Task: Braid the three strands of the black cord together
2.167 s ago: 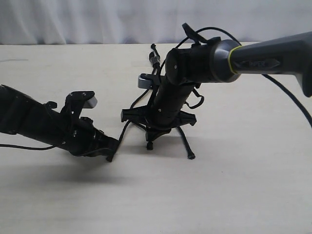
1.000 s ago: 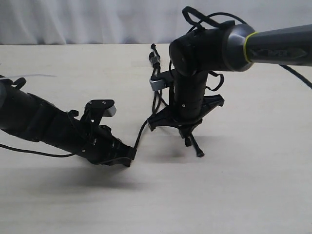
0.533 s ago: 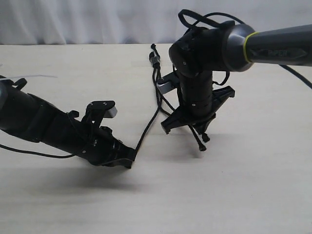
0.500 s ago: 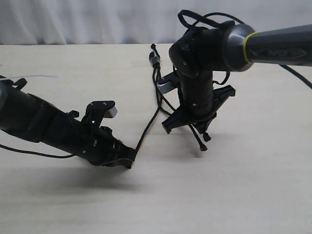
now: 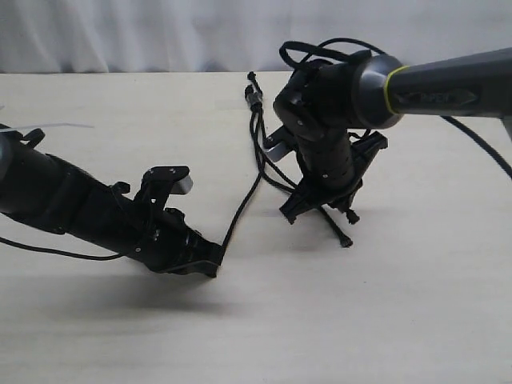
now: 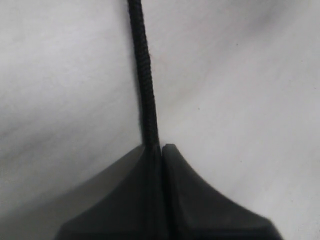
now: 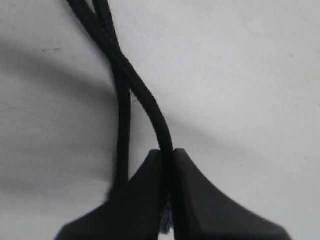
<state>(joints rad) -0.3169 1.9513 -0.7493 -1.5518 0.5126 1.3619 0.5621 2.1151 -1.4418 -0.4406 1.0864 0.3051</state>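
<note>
While each gripper pinches a strand of its own, the braid looks to be in the middle of a crossing. The black cord (image 5: 254, 96) lies on the pale surface (image 5: 400, 320) with its knotted head at the far side, and the three strands (image 5: 258, 152) run from it toward the arms.

The left gripper (image 5: 211, 264) sits low over the surface. Its jaws are pressed together on the first strand (image 6: 142, 75), which leads up and to the right in a gentle curve. The right gripper (image 5: 322, 210) stands over the other two. Its jaws pinch the second strand (image 7: 150, 107), which crosses the third strand (image 7: 121, 125) just ahead of them.

By count there are one cord, three strands and two grippers, with two strands held and one free. A knobbed tip (image 5: 346, 242) lies just beside the right gripper, and I cannot tell which strand it ends.

I judge that the next move calls for laying the carried strand across the middle, releasing it, and taking up the free one without pulling the crossing loose.
</note>
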